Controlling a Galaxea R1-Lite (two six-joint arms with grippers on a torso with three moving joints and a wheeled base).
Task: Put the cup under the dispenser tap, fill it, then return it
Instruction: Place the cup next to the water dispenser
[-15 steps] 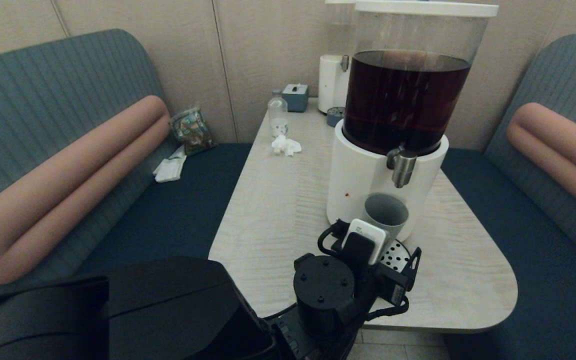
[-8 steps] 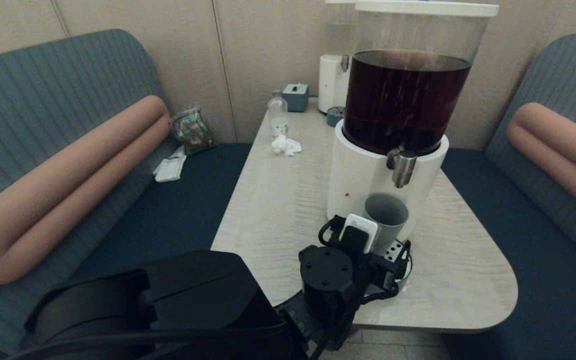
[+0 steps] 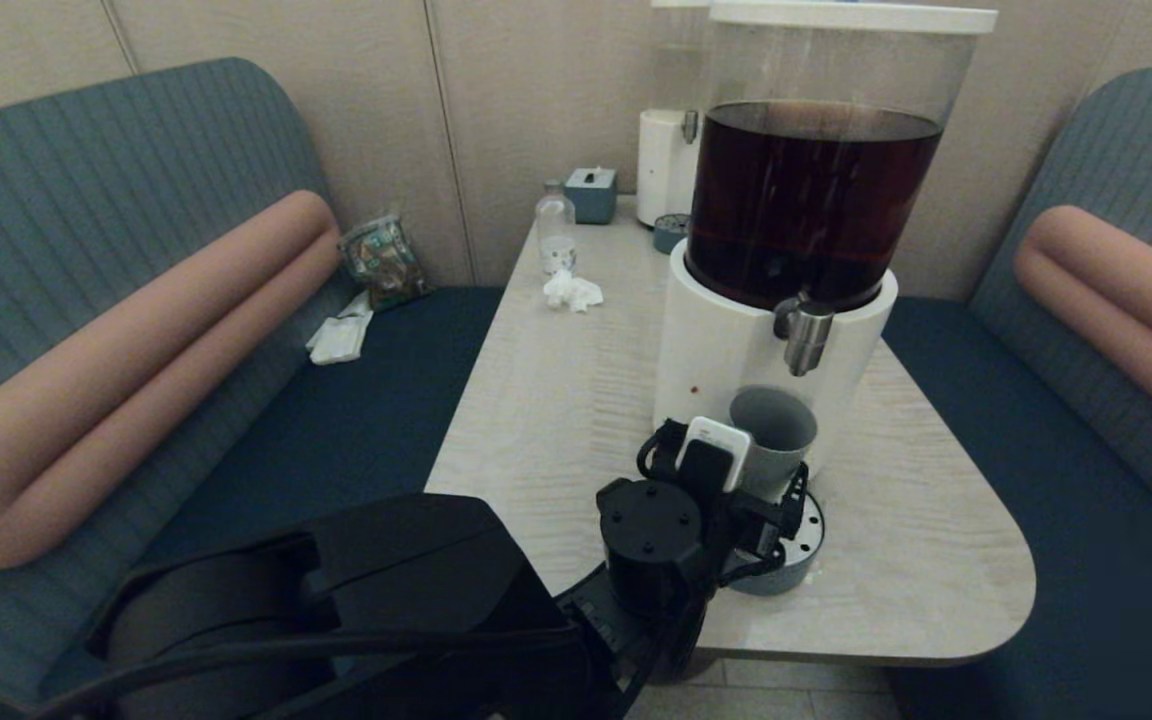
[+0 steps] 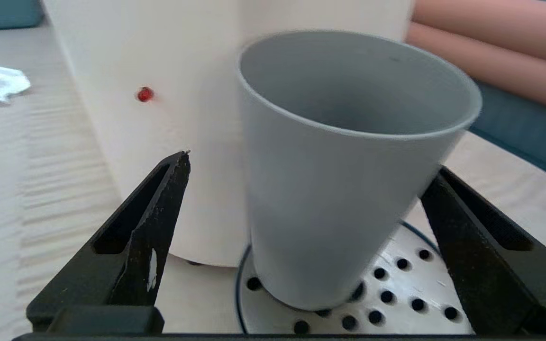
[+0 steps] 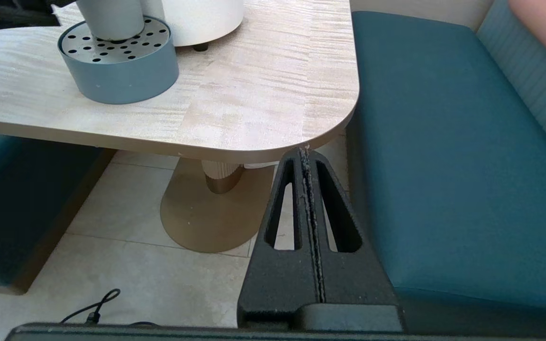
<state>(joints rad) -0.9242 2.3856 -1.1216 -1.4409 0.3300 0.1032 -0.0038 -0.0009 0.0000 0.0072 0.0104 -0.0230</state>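
The grey-green cup (image 3: 776,428) stands upright on a round blue-grey drip tray (image 3: 804,555) with a perforated steel top, directly below the steel dispenser tap (image 3: 804,338) of the big white dispenser holding dark brown liquid. The cup looks empty in the left wrist view. My left gripper (image 4: 312,163) is open, with one finger on each side of the cup (image 4: 339,189). One finger stands clear of the wall and the other is very close to it. My right gripper (image 5: 305,150) is shut on nothing, parked below the table's near right corner.
Behind the big dispenser stand a smaller white dispenser (image 3: 664,165), a clear bottle (image 3: 555,230), a tissue box (image 3: 591,193) and a crumpled tissue (image 3: 571,290). Blue benches flank the table (image 3: 556,420); its rounded front edge is close to the tray.
My left arm has moved forward towards the dispenser, bringing its open fingers round the cup. The cup and the tray have stayed in place.
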